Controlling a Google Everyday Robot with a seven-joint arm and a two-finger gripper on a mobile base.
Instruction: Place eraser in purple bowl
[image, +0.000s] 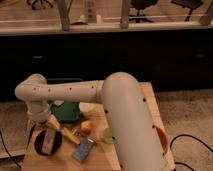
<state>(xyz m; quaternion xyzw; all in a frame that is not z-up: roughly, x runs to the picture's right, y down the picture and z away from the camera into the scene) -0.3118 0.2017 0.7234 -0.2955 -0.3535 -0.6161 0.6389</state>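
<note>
At near left over the surface (102, 160): hand (43, 128) hangs just above purple bowl (56, 145) | grip: cannot tell | eraser (47, 142): tan block upright within bowl's rim, directly under hand, contact unclear | right of bowl: yellow strip (68, 135), orange fruit (86, 126), grey packet (84, 149) | behind: green tub (66, 109)

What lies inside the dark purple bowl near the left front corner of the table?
A pale rectangular block, likely the eraser, lies inside the purple bowl. The pincer hangs directly above and covers the rear part of the bowl, so anything there is hidden.
</note>
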